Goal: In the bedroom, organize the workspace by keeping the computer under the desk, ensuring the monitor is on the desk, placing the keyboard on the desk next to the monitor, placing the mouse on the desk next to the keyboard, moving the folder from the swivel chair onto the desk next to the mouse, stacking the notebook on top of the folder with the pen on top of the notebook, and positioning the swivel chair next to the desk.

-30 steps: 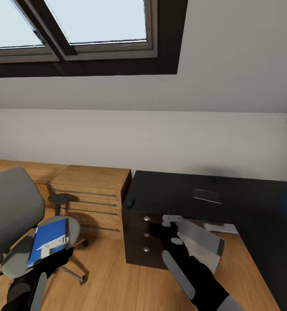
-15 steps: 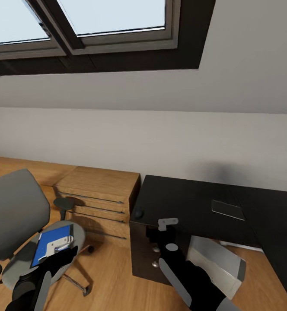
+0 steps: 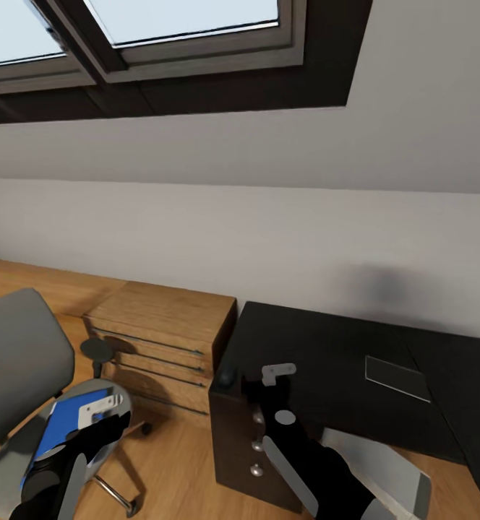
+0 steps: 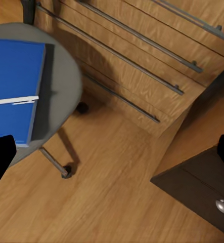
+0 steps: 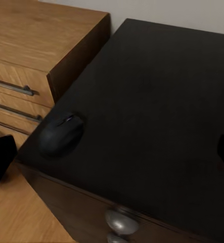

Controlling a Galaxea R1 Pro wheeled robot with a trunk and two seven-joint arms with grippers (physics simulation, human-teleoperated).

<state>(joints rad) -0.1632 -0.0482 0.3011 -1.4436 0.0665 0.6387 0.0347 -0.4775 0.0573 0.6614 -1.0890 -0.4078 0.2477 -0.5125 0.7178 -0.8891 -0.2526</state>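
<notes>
A glossy black desk (image 3: 327,354) with round silver drawer knobs stands against a pale wall beneath a slanted skylight. A small dark rounded mouse (image 3: 228,375) sits on the desk's near left corner; in the right wrist view it (image 5: 61,134) lies close to the edge above the drawers. A flat grey rectangular object (image 3: 397,378) lies further right on the desktop. Just beside the desk's left end is a light wooden dresser (image 3: 160,339) with long bar handles. Left of that, on the wooden floor, stands a grey upholstered swivel chair (image 3: 16,361) with a blue folder (image 3: 59,426) lying on its round seat. A light-grey box-shaped computer case (image 3: 384,469) lies low under the desk. The left gripper (image 3: 99,408) hovers over the folder and the right gripper (image 3: 277,373) hangs over the desk's corner, each with its fingers spread apart and holding nothing.
</notes>
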